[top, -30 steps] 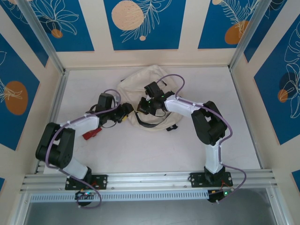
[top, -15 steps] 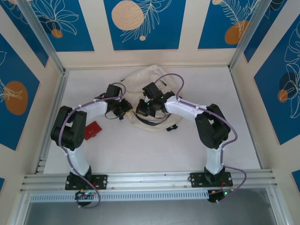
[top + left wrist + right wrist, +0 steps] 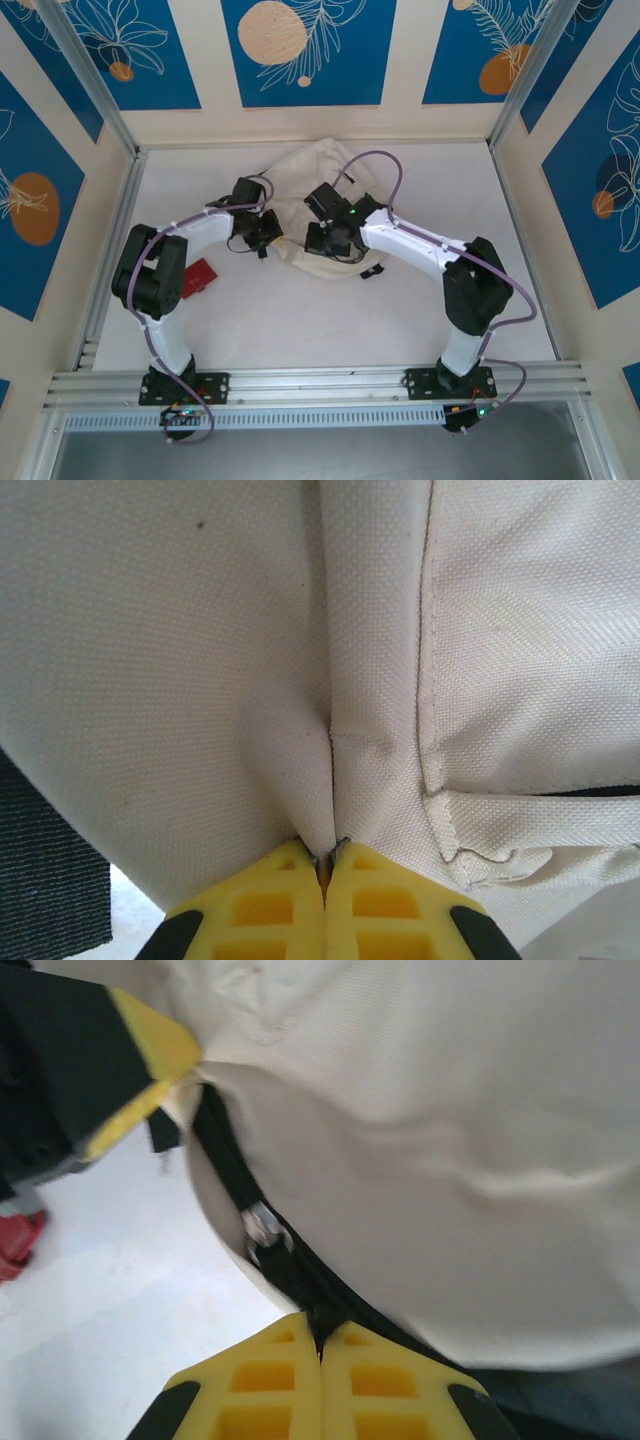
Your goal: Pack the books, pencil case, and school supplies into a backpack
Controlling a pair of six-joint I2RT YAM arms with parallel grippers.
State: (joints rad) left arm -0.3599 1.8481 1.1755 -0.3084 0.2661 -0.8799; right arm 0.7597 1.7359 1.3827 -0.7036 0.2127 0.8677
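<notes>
now pinches backpack (image 3: 200,630) cloth in left gripper (image 3: 327,865), nips zip pull tab in right gripper (image 3: 320,1345) (both fully closed), with the opening lying between them.

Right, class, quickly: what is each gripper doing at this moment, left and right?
Left gripper: closed, pinching a fold of the backpack fabric.
Right gripper: closed, gripping the backpack by its dark zipper pull tab.
</notes>
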